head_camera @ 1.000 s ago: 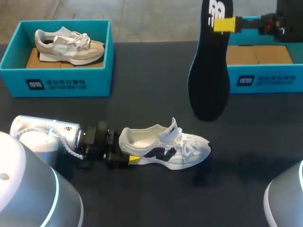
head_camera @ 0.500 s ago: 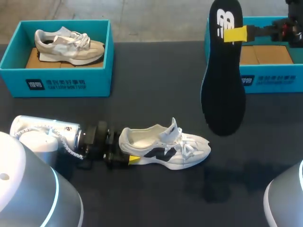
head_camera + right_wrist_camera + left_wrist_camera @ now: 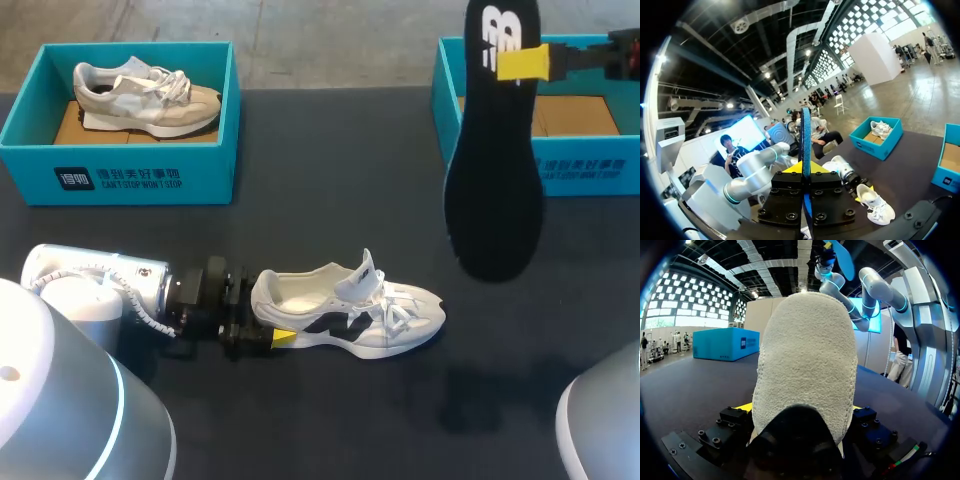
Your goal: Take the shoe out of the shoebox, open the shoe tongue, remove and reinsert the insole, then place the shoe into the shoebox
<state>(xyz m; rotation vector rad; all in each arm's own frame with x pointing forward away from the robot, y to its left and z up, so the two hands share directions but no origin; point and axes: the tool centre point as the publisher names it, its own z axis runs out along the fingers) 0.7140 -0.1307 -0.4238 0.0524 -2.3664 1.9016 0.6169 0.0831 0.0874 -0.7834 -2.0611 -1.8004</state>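
A white sneaker with a black logo point(image 3: 345, 315) lies on its sole on the black table, toe to the right, tongue up. My left gripper point(image 3: 266, 320) lies low behind it, shut on the heel point(image 3: 805, 365), with a yellow fingertip point(image 3: 283, 337) showing at the near side. My right gripper point(image 3: 522, 62) is up in the air at the right, shut on the heel end of a black insole point(image 3: 495, 190), which hangs toe down in front of the right shoebox point(image 3: 590, 165). In the right wrist view the insole point(image 3: 805, 140) stands edge-on between the fingers, the sneaker point(image 3: 875, 205) far below.
A teal shoebox point(image 3: 120, 170) at the back left holds a beige sneaker point(image 3: 145, 95). The teal box at the back right shows a cardboard floor. The table between the boxes and in front of the sneaker is bare black.
My right arm has carried the insole a little to the right and up. The left arm and sneaker have not moved.
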